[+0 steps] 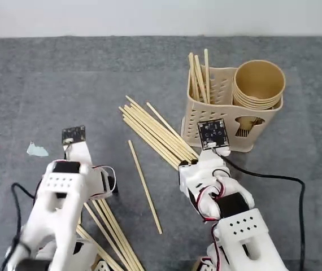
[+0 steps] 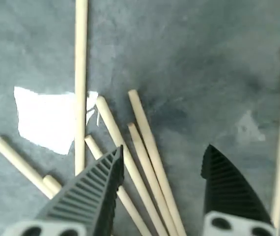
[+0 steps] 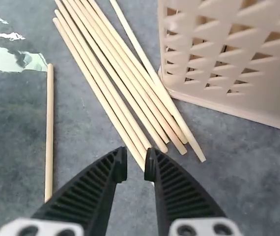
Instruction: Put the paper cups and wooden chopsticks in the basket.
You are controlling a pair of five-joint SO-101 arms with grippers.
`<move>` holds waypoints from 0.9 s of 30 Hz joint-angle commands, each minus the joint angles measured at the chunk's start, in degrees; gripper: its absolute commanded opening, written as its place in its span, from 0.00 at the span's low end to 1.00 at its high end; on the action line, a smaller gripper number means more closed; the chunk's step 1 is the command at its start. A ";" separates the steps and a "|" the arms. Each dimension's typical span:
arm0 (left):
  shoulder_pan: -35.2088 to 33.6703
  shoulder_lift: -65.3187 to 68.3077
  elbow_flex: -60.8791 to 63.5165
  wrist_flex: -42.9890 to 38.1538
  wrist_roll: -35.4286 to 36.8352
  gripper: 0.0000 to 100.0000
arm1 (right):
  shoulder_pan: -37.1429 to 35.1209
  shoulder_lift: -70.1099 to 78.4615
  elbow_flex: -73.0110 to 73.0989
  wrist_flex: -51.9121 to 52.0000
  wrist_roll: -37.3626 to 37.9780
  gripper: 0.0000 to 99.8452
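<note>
Left gripper point(image 2: 163, 150): jaws wide apart, nothing between them, hanging over a loose group of pale wooden chopsticks point(image 2: 145, 147) that lie flat on the grey felt-like table cover point(image 1: 93, 84). In the high view these sticks sit at about 7 o'clock on the table, partly under the left arm. A small torn scrap of whitish paper point(image 2: 44, 118) lies well away from the group; from above it is at 9 o'clock. Right gripper point(image 3: 135, 164): jaws narrow, a slim gap left, with the near end of one stick from a fanned bundle of long wooden chopsticks point(image 3: 115, 83) reaching into that gap; contact with the pads cannot be judged. The bundle lies flat near table centre, its far ends toward 11 o'clock. A single stray wooden chopstick point(image 1: 145, 186) lies apart at about 6 o'clock of centre. At 2 o'clock stands the beige perforated plastic basket point(image 1: 195, 121), upright, bundle just beside its wall. Inside it: a nested stack of tan paper cups point(image 1: 259, 84) in the 3 o'clock compartment, a few upright chopsticks point(image 1: 198, 79) in the other.
</note>
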 commanded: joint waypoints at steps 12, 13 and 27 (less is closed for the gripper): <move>0.18 21.19 -10.51 -3.60 5.19 0.24 | 0.57 -1.19 -0.35 -1.27 -0.70 0.07; 0.18 22.07 -11.56 -3.60 6.07 0.23 | 0.57 -1.19 -0.35 -1.27 -0.70 0.07; 0.53 26.29 -18.33 -3.96 12.40 0.01 | 2.68 -1.36 -0.62 -1.27 -0.70 0.07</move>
